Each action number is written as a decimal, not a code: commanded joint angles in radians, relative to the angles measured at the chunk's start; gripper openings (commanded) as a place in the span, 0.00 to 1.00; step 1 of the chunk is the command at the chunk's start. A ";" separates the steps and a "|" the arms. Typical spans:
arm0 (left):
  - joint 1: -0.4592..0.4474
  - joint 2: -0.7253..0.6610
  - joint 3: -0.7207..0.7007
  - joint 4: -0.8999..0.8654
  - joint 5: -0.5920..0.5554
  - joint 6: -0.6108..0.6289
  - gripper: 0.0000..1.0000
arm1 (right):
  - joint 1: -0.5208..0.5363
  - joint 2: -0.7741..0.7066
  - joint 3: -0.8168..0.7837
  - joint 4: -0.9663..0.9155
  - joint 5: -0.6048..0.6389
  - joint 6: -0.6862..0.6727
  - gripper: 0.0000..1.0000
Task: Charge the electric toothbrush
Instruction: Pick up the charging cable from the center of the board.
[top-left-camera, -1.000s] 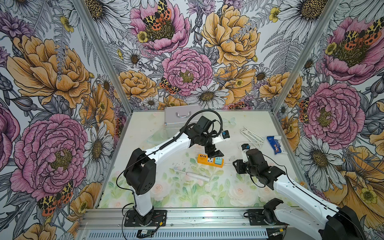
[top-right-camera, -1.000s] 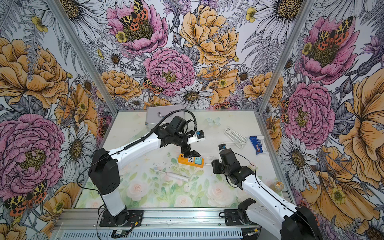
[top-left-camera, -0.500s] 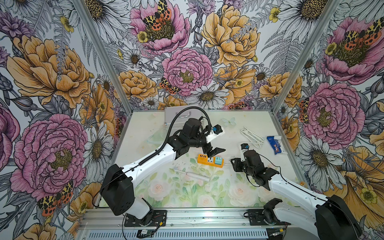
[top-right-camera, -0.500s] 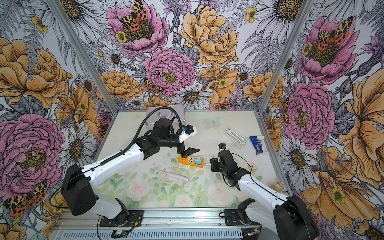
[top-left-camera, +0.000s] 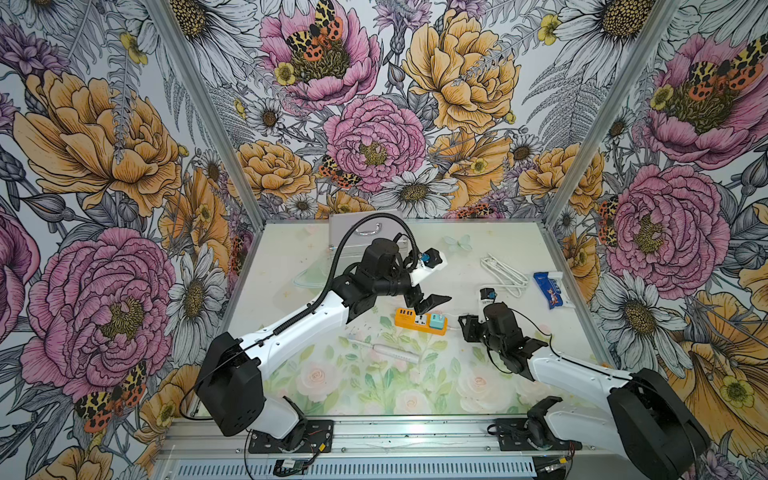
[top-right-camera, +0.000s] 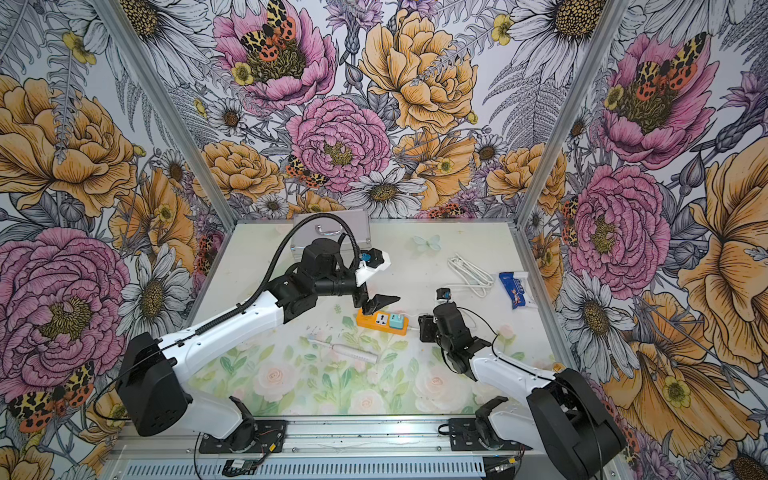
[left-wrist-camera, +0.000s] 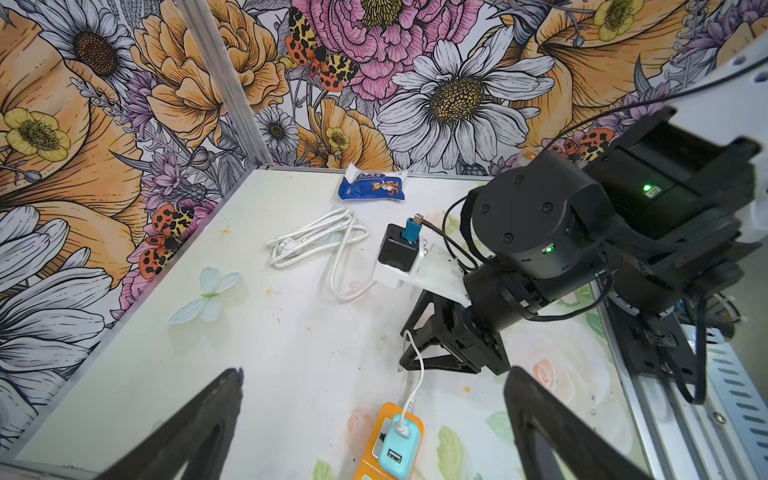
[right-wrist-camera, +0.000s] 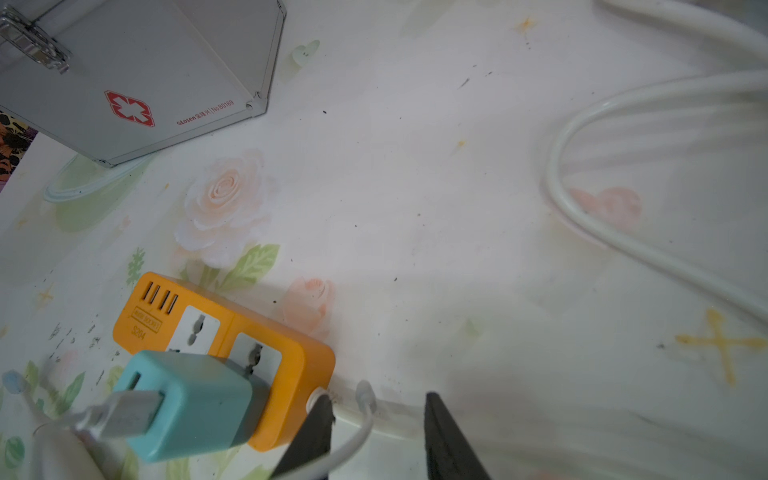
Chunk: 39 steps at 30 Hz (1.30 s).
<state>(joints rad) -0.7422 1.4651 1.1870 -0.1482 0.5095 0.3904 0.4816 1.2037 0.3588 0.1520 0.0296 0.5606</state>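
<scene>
The electric toothbrush (top-left-camera: 383, 350) (top-right-camera: 345, 350) is a slim white wand lying flat on the floral table, just in front of the orange power strip (top-left-camera: 409, 318) (top-right-camera: 370, 319) (right-wrist-camera: 299, 365). A teal adapter (top-left-camera: 436, 322) (left-wrist-camera: 397, 451) (right-wrist-camera: 195, 405) sits plugged into the strip, with a thin white cable (left-wrist-camera: 417, 374) (right-wrist-camera: 357, 436) in its USB port. My left gripper (top-left-camera: 432, 303) (left-wrist-camera: 374, 374) hovers open above the strip, holding nothing. My right gripper (top-left-camera: 466, 328) (right-wrist-camera: 378, 405) sits low at the strip's right end, jaws apart around the thin cable's free end without pinching it.
A metal first-aid case (top-left-camera: 361, 232) (right-wrist-camera: 137, 83) stands at the back wall. A coiled thick white cord (top-left-camera: 505, 272) (left-wrist-camera: 316, 241) and a blue packet (top-left-camera: 548, 289) (left-wrist-camera: 372, 187) lie at the back right. Floral walls close in three sides.
The left arm's elbow has swung down and to the left while its gripper stayed above the strip. The right gripper has edged slightly toward the strip's end.
</scene>
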 joint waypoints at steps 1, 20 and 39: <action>0.000 -0.032 -0.013 0.028 -0.014 -0.024 0.99 | 0.010 0.035 0.011 0.053 0.003 -0.003 0.36; -0.002 -0.020 -0.004 0.016 -0.017 -0.021 0.99 | 0.011 0.074 0.037 0.067 -0.003 -0.016 0.21; -0.007 -0.006 0.001 0.000 -0.074 -0.016 0.99 | 0.013 0.039 0.061 -0.005 -0.028 -0.030 0.00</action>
<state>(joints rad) -0.7422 1.4651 1.1843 -0.1452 0.4820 0.3904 0.4877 1.2697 0.3801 0.1795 0.0097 0.5411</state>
